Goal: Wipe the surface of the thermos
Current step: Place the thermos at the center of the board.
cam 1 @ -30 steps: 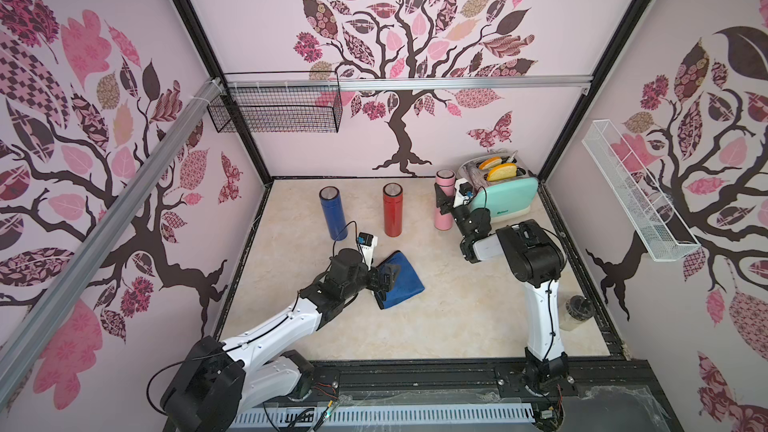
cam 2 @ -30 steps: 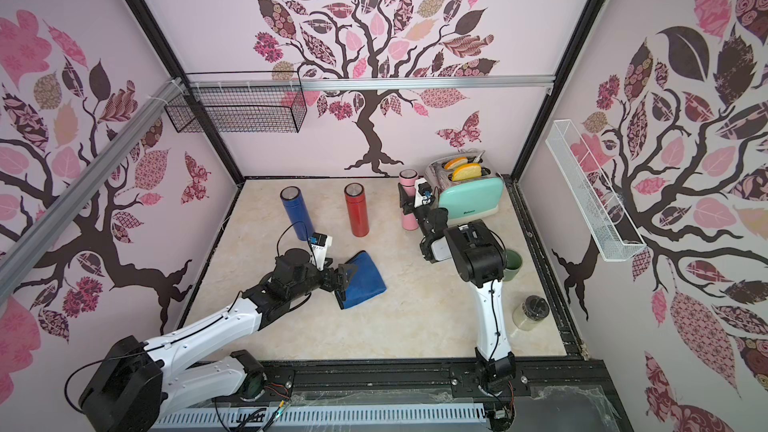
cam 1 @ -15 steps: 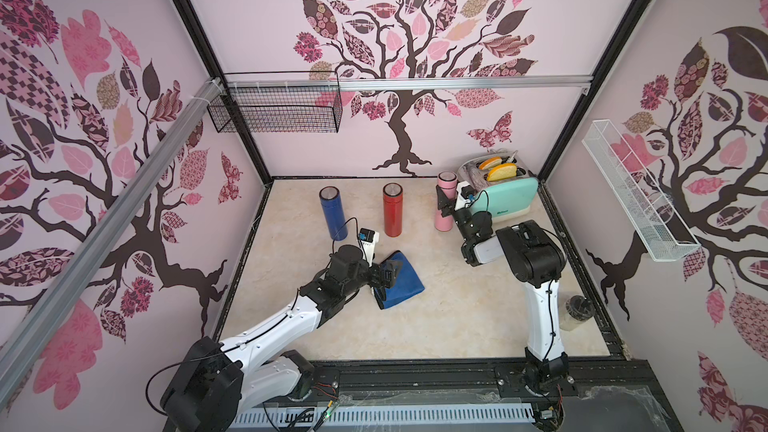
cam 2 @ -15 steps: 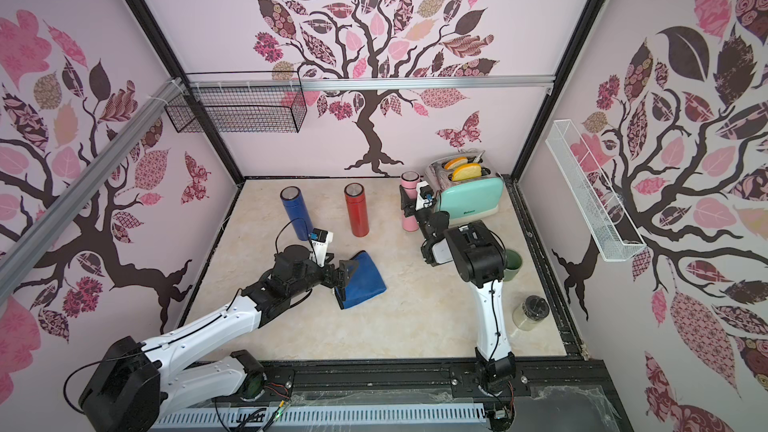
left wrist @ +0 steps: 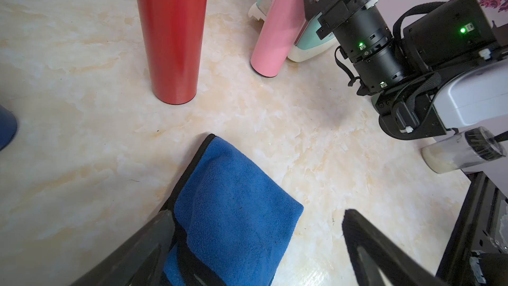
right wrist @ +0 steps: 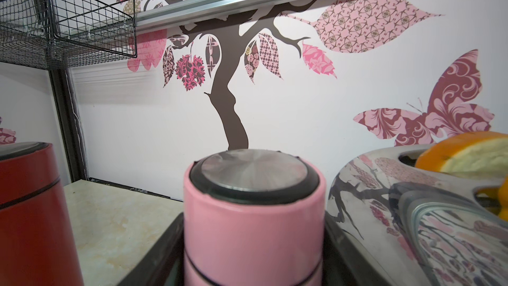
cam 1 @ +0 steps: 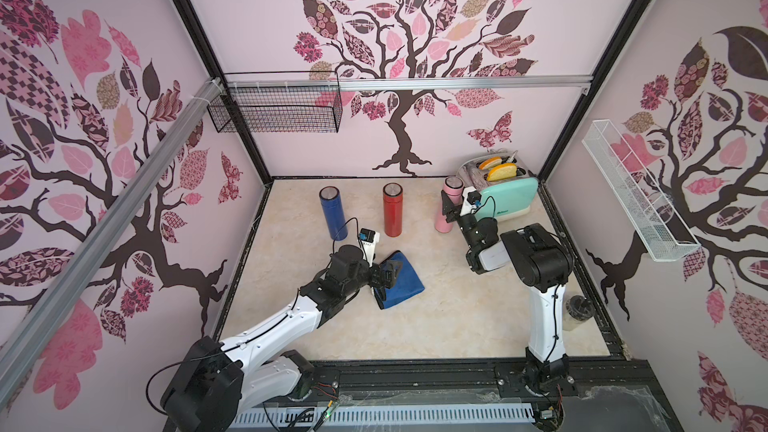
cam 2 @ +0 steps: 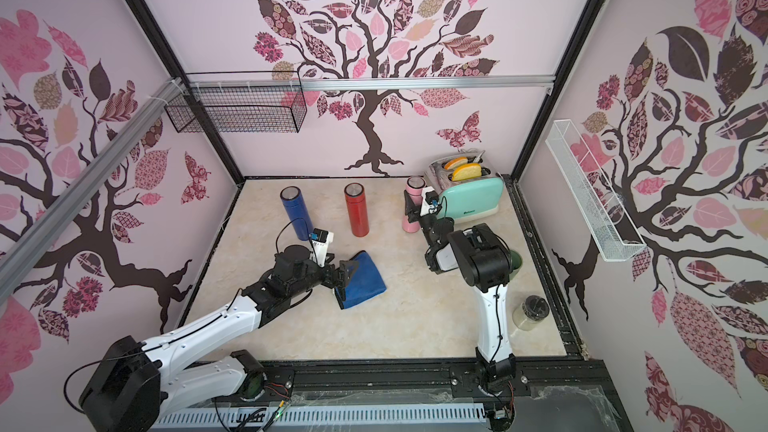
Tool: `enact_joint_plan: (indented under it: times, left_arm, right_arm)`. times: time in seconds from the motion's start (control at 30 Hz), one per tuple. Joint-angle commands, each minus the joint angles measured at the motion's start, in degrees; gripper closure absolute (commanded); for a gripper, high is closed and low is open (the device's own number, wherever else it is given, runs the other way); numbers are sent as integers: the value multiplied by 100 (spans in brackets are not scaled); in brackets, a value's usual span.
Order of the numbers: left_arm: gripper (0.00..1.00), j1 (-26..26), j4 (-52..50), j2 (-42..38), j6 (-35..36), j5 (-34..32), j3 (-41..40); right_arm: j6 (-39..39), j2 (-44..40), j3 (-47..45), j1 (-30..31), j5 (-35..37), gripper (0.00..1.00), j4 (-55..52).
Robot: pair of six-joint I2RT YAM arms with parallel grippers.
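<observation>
A pink thermos (cam 1: 445, 211) (cam 2: 410, 211) (left wrist: 277, 28) (right wrist: 254, 215) stands upright at the back right, close to the toaster. My right gripper (cam 1: 451, 206) (cam 2: 414, 205) (right wrist: 254, 243) is shut on its upper body, one black finger pressed on each side just under the steel lid. A folded blue cloth (cam 1: 401, 284) (cam 2: 365, 280) (left wrist: 233, 202) lies on the marble floor at centre. My left gripper (cam 1: 388, 277) (cam 2: 347, 274) (left wrist: 257, 214) is open and high over the cloth's near edge. Neither finger touches the cloth.
A blue thermos (cam 1: 332, 214) and a red thermos (cam 1: 392, 211) stand upright behind the cloth. A mint toaster (cam 1: 505, 197) holding bread fills the back right corner. A lidded jar (cam 1: 577, 313) sits near the right edge. A black wire basket (cam 1: 274, 114) and a white rack (cam 1: 640, 197) hang on the walls.
</observation>
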Motion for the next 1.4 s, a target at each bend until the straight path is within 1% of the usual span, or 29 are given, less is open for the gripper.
enact_joint_plan:
  times: [0.0,0.17,0.2,0.23,0.57,0.63,1.0,1.23,1.27,1.37]
  left_arm:
    - [2,-31,102,-4,46,44,81]
    - [2,-31,81,-95,51,32,19]
    - [2,-36,85,-117,50,22,2]
    - [2,-34,87,-142,50,22,-12]
    - [2,-37,50,-325,50,-38,-121]
    - [2,-39,33,-347,54,-44,-123]
    - [2,-37,-39,-418,111,-104,-122]
    - [2,-37,-40,-458,118,-116,-148]
    - [2,-39,-41,-469,112,-118,-157]
    - [2,-39,-60,-504,111,-127,-175]
  right_arm:
    - [173,-107,-162,-14,18,57,392]
    - [207,-102,-228,4,-82,53,392]
    - [216,-89,-230,5,-100,52,392]
    - [225,-92,-237,6,-122,47,392]
    - [256,-6,-137,63,-363,44,392]
    - [300,27,-102,67,-379,38,392]
    - [437,165,9,100,-489,35,387]
    - [174,144,-100,198,-523,33,389]
    - [157,158,-114,206,-519,26,384]
    - [151,167,-138,215,-497,25,383]
